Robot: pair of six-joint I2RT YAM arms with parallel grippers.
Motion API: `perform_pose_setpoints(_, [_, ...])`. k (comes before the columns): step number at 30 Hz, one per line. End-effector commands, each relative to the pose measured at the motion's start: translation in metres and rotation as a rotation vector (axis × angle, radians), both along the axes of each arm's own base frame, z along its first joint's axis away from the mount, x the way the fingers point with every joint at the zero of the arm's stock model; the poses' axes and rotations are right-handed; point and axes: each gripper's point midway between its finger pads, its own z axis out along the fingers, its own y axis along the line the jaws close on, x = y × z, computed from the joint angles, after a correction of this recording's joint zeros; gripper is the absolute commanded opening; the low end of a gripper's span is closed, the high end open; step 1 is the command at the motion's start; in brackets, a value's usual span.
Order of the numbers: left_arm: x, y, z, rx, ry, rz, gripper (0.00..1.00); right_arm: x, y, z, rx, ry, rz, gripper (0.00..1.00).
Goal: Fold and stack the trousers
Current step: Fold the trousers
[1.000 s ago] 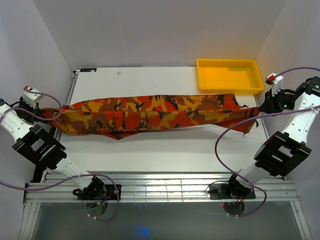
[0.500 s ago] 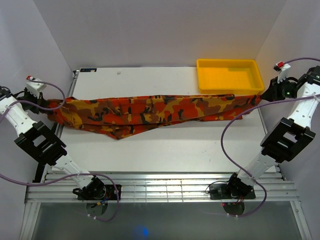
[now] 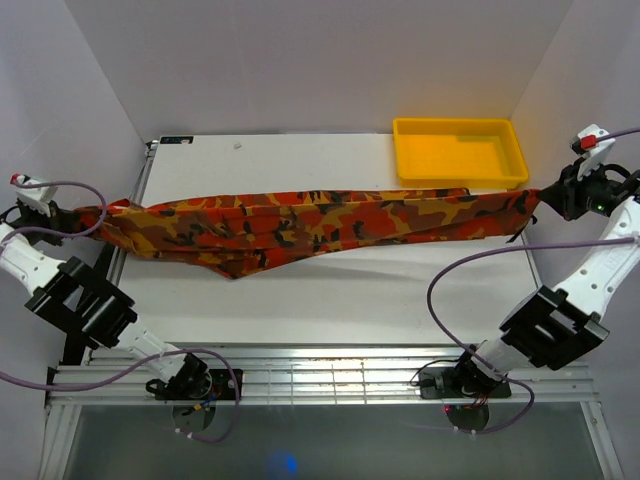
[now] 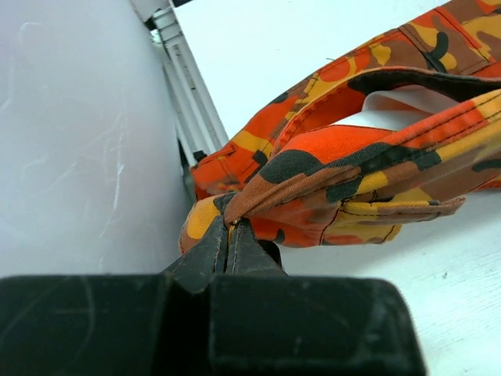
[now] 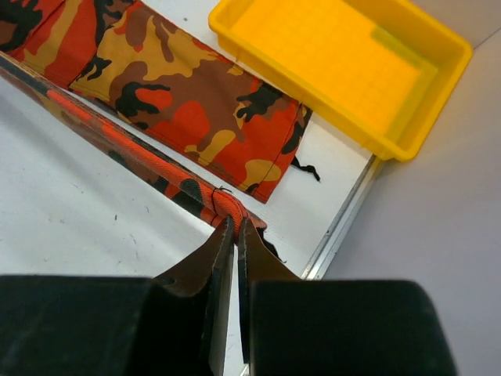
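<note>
Overhead view of a white table [image 3: 330, 300] with a pair of camouflage trousers [image 3: 300, 225] pulled out long between two robot arms.

At 9 o'clock, just past the table's left edge, the left gripper [image 3: 82, 215] is clamped on the left end of the trousers. Its wrist camera shows the jaws pressed together on a bunched corner of orange and black cloth [image 4: 228, 233], with the garment opening into a loop beyond them.

The trousers cross the middle of the table as one narrow band. The long axis runs from 9 o'clock to 3 o'clock, and the right end sits slightly toward the far side. A loose flap sags toward 7 o'clock near the left third. The looped left end looks like the waist, and a flat hemmed panel at the right looks like a leg end, so the legs probably point to 3 o'clock.

A yellow tray [image 3: 512, 168] sits at 1 o'clock, just behind the band's right end.

At 3 o'clock, beyond the table's right edge, the right gripper [image 3: 548, 200] pinches a taut fold of cloth. Its wrist camera shows the jaws tight on it [image 5: 235, 225].

Progress: the trousers appear to be gathered lengthwise and stretched. The crosswise folds appear still to be done, and nothing is stacked yet.
</note>
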Motion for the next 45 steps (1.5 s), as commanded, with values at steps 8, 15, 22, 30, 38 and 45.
perform_pose_setpoints(8, [-0.022, 0.031, 0.044, 0.140, -0.241, 0.153, 0.00, -0.045, 0.040, 0.060, -0.162, -0.255, 0.059, 0.08])
perform_pose_setpoints(15, [0.009, 0.021, 0.021, 0.156, -0.199, 0.149, 0.00, -0.029, 0.037, 0.077, -0.074, -0.312, -0.019, 0.08])
perform_pose_setpoints(22, [0.041, 0.028, 0.013, 0.168, -0.124, 0.182, 0.00, 0.021, -0.037, -0.001, -0.109, -0.043, -0.152, 0.08])
perform_pose_setpoints(30, [0.049, 0.038, 0.000, 0.172, -0.061, 0.204, 0.00, 0.032, -0.045, -0.051, -0.100, 0.052, -0.128, 0.08])
perform_pose_setpoints(38, [0.045, 0.042, -0.016, 0.206, -0.028, 0.213, 0.00, 0.048, -0.039, -0.091, -0.168, 0.089, -0.131, 0.08])
perform_pose_setpoints(45, [0.070, 0.045, -0.027, 0.230, 0.015, 0.211, 0.00, 0.105, -0.046, -0.115, -0.192, 0.143, -0.166, 0.08])
